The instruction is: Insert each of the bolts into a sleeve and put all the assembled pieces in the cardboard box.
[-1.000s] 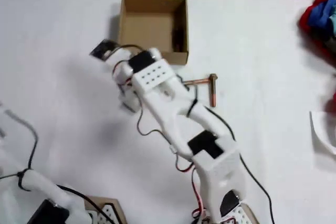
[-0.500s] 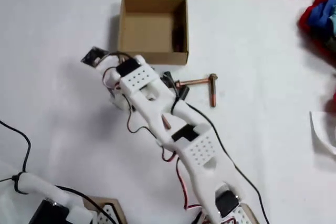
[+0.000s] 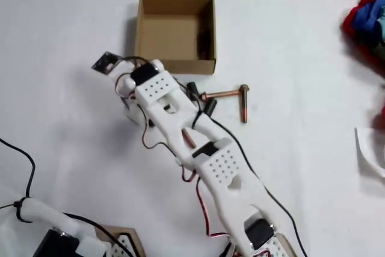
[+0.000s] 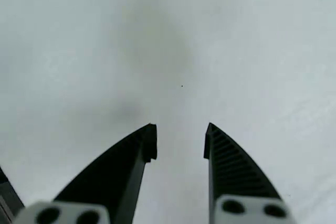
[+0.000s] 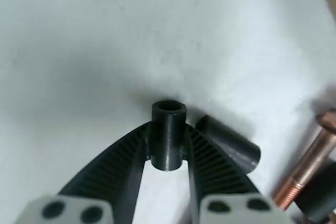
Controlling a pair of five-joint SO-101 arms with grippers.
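In the right wrist view my right gripper (image 5: 168, 129) is shut on an upright black sleeve (image 5: 168, 113) standing on the white table. A second sleeve (image 5: 229, 144) lies just beside it, with a copper bolt (image 5: 306, 167) past that. From above, the right arm (image 3: 180, 118) stretches toward the cardboard box (image 3: 174, 65) and hides its own fingers. Two black sleeves (image 3: 192, 88) (image 3: 210, 105) show at its edge, next to two bolts (image 3: 222, 94) (image 3: 244, 105) lying at a right angle. My left gripper (image 4: 180, 129) is open over bare table.
A dark shape lies along the box's right inner wall; I cannot tell what it is. Coloured cloth (image 3: 366, 19) and a white object (image 3: 370, 151) sit at the right edge. The left arm (image 3: 51, 233) and its cable are at the near left corner.
The right arm has stretched out lower and flatter, and its wrist has shifted left. Black sleeves now show beside the arm near the bolts.
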